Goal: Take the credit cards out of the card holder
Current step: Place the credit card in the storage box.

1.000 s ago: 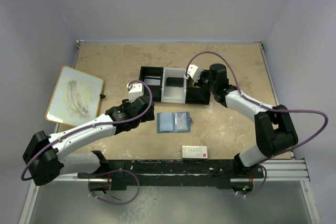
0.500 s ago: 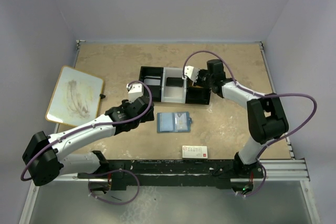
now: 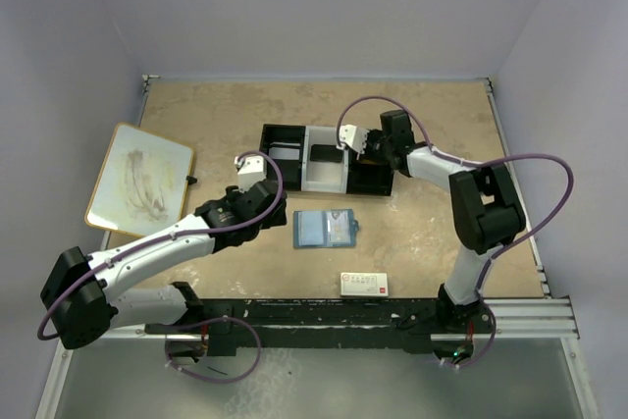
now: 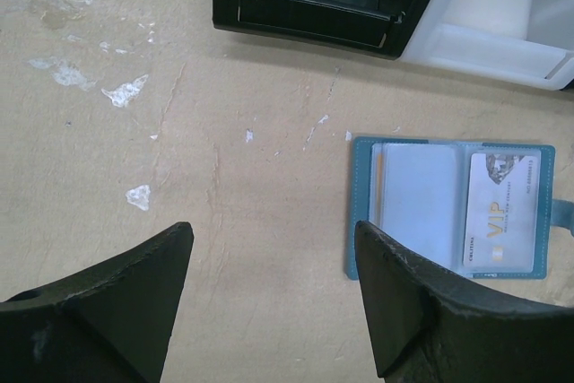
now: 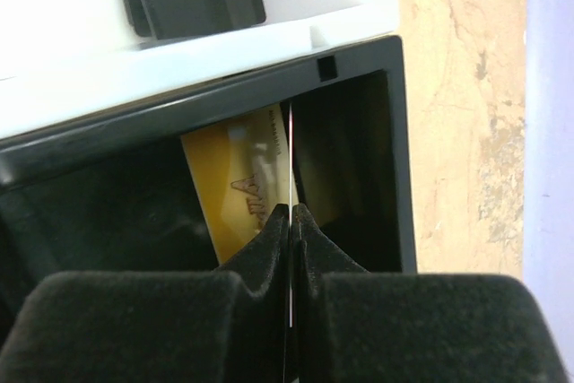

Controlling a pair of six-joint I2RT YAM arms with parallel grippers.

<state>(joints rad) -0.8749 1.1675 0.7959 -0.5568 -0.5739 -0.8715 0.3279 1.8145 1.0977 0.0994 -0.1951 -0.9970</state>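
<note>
Card holder (image 4: pixel 448 208) lies open on your desk (image 4: pixel 224 168) by the gaping empty left end effector (image 4: pixel 272 232); your right end effector (image 5: pixel 291 214) pinches a thin card (image 5: pixel 291 159) over the tray (image 5: pixel 405 150), seemingly to join the gold card (image 5: pixel 238 190)

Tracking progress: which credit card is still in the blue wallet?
The grey-white VIP card, in the blue wallet's right pocket. The gold-yellow card sits in the black tray compartment; right fingers pinch a thin card.

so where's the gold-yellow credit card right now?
Right wrist view: the gold-yellow card lies in the black right-end compartment of the black-and-white tray, just behind the thin edge-on card pinched in the right gripper.
</note>
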